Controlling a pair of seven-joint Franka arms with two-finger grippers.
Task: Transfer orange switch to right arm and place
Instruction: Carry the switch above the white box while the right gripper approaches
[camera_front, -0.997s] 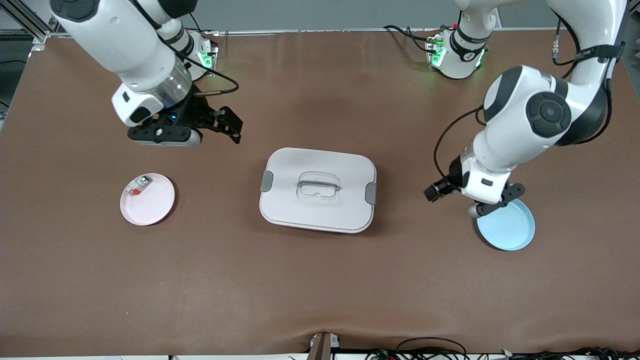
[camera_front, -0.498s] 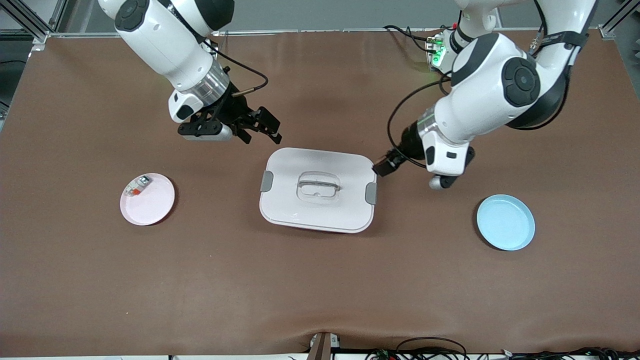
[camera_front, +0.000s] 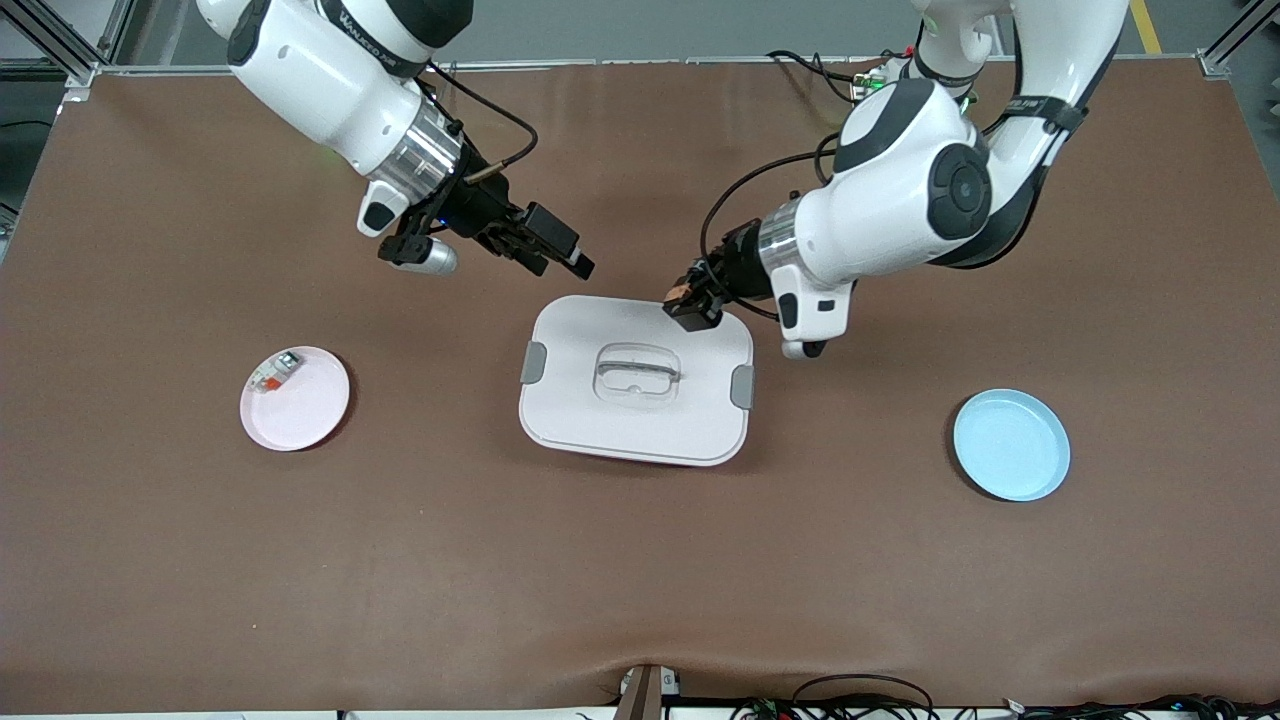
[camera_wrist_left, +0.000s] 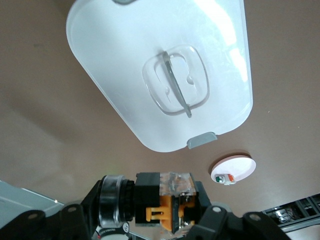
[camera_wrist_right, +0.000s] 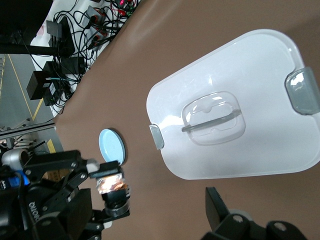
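Observation:
The orange switch, a small black block with orange markings and a clear cap, is pinched in my left gripper, shut on it. It hangs over the corner of the white lidded box on the robots' side. The left wrist view shows the orange switch close up between the jaws. My right gripper is open and empty, above the table just off the box's edge on the robots' side, its fingers pointing toward the switch. In the right wrist view the orange switch shows a short gap away.
A pink plate toward the right arm's end carries a grey-white part with a red-orange tab. An empty blue plate lies toward the left arm's end. The box lid has a clear handle.
My left arm has carried the switch to the box. My right arm has swung in toward the middle, gripper still open.

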